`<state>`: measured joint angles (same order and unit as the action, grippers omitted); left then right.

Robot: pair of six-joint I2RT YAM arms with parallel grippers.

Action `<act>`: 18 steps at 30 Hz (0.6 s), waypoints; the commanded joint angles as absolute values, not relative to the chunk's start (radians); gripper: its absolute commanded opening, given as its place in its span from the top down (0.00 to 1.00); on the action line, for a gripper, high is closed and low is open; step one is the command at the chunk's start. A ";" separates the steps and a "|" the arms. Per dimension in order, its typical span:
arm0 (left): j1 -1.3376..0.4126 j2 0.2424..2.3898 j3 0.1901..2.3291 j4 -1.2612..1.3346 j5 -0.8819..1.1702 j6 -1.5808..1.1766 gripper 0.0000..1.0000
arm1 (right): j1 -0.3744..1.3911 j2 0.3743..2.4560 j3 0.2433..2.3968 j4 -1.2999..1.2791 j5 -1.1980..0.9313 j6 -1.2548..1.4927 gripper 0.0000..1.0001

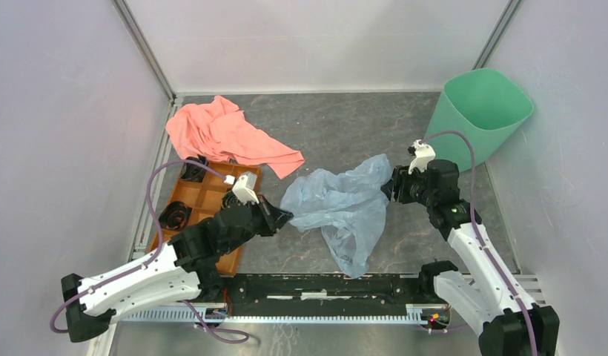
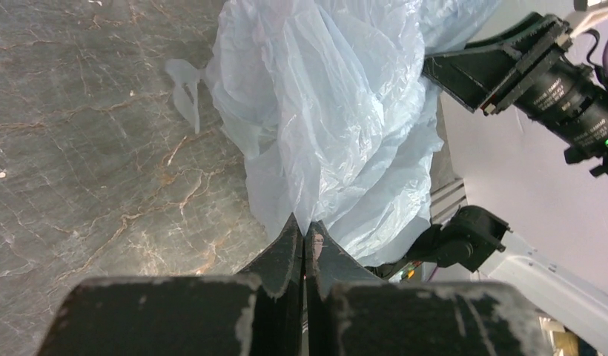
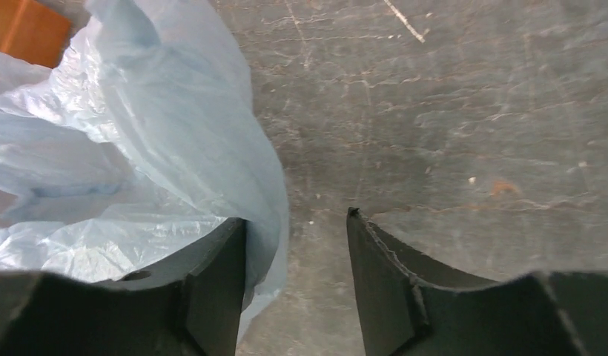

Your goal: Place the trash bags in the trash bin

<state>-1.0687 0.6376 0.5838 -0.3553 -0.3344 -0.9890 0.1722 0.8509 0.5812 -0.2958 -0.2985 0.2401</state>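
Observation:
The pale blue trash bag (image 1: 344,204) lies crumpled mid-table between both arms. My left gripper (image 1: 284,216) is shut on the bag's left edge; in the left wrist view the plastic (image 2: 323,111) rises straight out of the closed fingertips (image 2: 306,228). My right gripper (image 1: 388,187) is at the bag's right end with its jaws apart. In the right wrist view a fold of the bag (image 3: 138,148) drapes over the left finger (image 3: 212,259) and hangs loose in the gap, not pinched. The mint-green trash bin (image 1: 480,111) stands at the back right, behind the right arm.
A salmon-pink cloth (image 1: 227,135) lies at the back left, partly over an orange compartment tray (image 1: 205,200) holding dark round parts. The tray sits under the left arm. White walls enclose the table on three sides.

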 commanded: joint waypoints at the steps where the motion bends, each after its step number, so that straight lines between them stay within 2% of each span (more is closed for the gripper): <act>1: -1.028 0.653 0.584 -0.300 -0.355 -1.070 0.98 | 0.228 0.834 0.662 -0.357 -0.168 0.165 0.37; 5: -0.891 0.728 0.591 -0.273 -0.246 -1.004 0.98 | 0.308 0.854 0.707 -0.386 -0.129 0.133 0.30; 8: -0.660 0.843 0.590 -0.221 0.063 -0.979 0.98 | 0.315 0.862 0.759 -0.445 -0.027 0.089 0.26; 10: -0.574 0.891 0.570 -0.144 0.221 -0.990 0.98 | 0.316 0.852 0.782 -0.466 -0.033 0.084 0.25; 14: -0.562 0.893 0.561 -0.107 0.241 -0.988 0.98 | 0.316 0.804 0.720 -0.407 -0.256 0.144 0.22; 18: -0.560 0.888 0.526 -0.092 0.240 -0.998 0.98 | 0.326 0.784 0.521 -0.212 -0.482 0.284 0.20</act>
